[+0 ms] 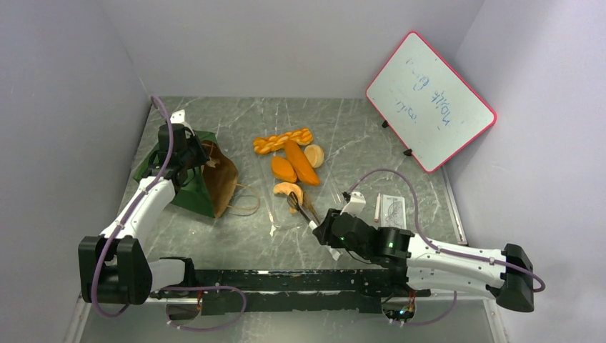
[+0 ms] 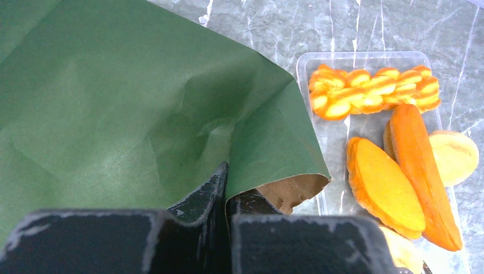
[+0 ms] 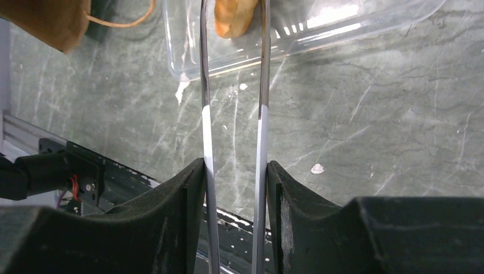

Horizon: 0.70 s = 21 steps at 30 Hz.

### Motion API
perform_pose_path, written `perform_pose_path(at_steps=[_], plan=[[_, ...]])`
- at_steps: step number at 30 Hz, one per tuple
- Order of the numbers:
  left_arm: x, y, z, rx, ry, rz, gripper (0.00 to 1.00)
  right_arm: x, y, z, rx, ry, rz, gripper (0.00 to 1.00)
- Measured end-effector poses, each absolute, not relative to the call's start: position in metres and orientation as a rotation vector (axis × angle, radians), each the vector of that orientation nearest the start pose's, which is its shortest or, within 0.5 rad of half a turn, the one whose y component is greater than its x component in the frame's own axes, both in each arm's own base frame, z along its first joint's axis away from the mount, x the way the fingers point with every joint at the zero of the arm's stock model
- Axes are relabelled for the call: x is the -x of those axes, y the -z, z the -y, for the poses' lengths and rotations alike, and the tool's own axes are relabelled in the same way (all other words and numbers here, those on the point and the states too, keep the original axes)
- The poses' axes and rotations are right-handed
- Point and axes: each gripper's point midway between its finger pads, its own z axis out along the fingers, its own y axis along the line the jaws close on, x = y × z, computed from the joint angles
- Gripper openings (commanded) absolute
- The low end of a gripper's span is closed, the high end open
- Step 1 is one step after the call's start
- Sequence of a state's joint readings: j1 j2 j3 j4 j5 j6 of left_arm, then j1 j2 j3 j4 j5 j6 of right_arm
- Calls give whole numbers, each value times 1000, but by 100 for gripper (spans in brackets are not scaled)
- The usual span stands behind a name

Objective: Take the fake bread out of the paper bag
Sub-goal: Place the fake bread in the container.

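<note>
Fake bread point(image 1: 301, 163) sits out of the bag, five pieces on a clear tray point(image 2: 337, 134) mid-table. Braided loaf point(image 2: 374, 90) at the far end, oval rolls and a pale bun in the middle, croissant point(image 1: 288, 190) nearest.

Paper bag point(image 1: 207, 182) is just left of the tray, mouth turned right, brown lining showing.

Left gripper point(image 2: 227, 191) is pinched tight on the bag's green edge.

Right gripper point(image 3: 235, 171) is partly closed around metal tongs point(image 3: 262, 85). The croissant lies between the tong arms; contact cannot be told.

Red-framed whiteboard point(image 1: 431, 100) stands far right.
</note>
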<state>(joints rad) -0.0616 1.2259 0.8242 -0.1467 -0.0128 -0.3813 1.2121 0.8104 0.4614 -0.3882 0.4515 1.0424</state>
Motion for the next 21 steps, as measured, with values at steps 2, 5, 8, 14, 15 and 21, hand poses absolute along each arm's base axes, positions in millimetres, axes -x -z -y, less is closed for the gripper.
perform_pose_path(at_steps=[2, 5, 8, 14, 15, 21], plan=[[-371, -158, 36, 346, 249, -2101, 7, -133, -103, -227, -45, -704, -2303, 45], [-371, -158, 36, 346, 249, -2101, 7, -134, -110, -226, -51, -712, -2292, 44], [-371, -158, 36, 346, 249, -2101, 7, -133, -111, -225, -47, -707, -2293, 44], [-371, -158, 36, 346, 249, -2101, 7, -131, -113, -222, -36, -691, -2297, 44], [-371, -158, 36, 346, 249, -2101, 7, -131, -114, -221, -37, -690, -2294, 44], [-371, -158, 36, 346, 249, -2101, 7, -133, -123, -216, -47, -686, -2276, 44]])
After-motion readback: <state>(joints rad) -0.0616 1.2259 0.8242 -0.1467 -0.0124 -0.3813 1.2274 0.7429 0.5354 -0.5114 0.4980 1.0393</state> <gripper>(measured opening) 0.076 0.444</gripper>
